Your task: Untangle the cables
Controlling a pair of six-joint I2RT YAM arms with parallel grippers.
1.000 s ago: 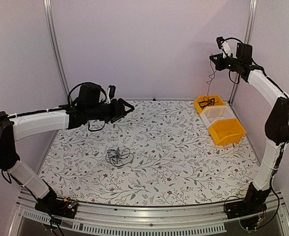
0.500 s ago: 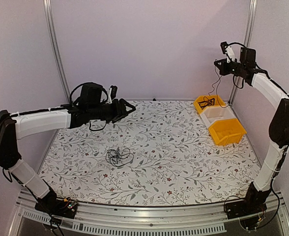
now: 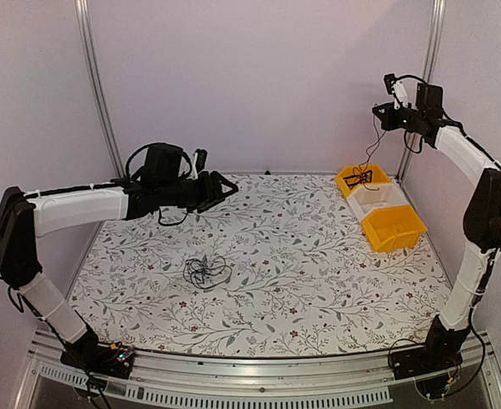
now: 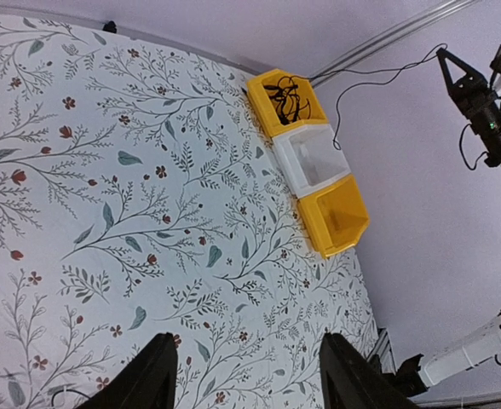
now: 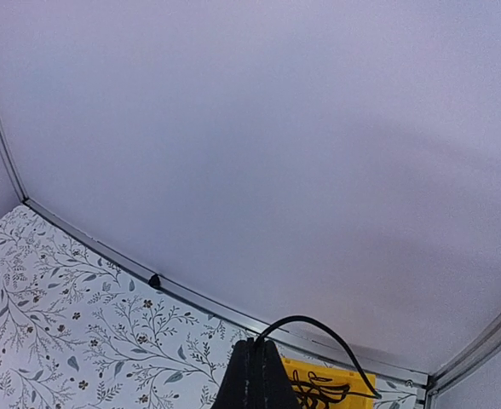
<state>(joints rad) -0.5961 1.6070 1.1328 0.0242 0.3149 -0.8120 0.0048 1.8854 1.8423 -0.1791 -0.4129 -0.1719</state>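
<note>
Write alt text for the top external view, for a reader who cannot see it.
Right fingers, raised high at back right, pinch a thin black cable that trails down into the far yellow bin. Left fingers hang open over the floral table, beyond a small tangle of cables lying near its left-centre.

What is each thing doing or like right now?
Far yellow bin: has other cables inside.
White bin: empty.
Near yellow bin: empty.
Held cable: hanging toward far yellow bin.
Right end effector: shut on held cable, raised high.
Left end effector: open, empty.
Cables on table: tangled bunch, nothing touching.
</note>
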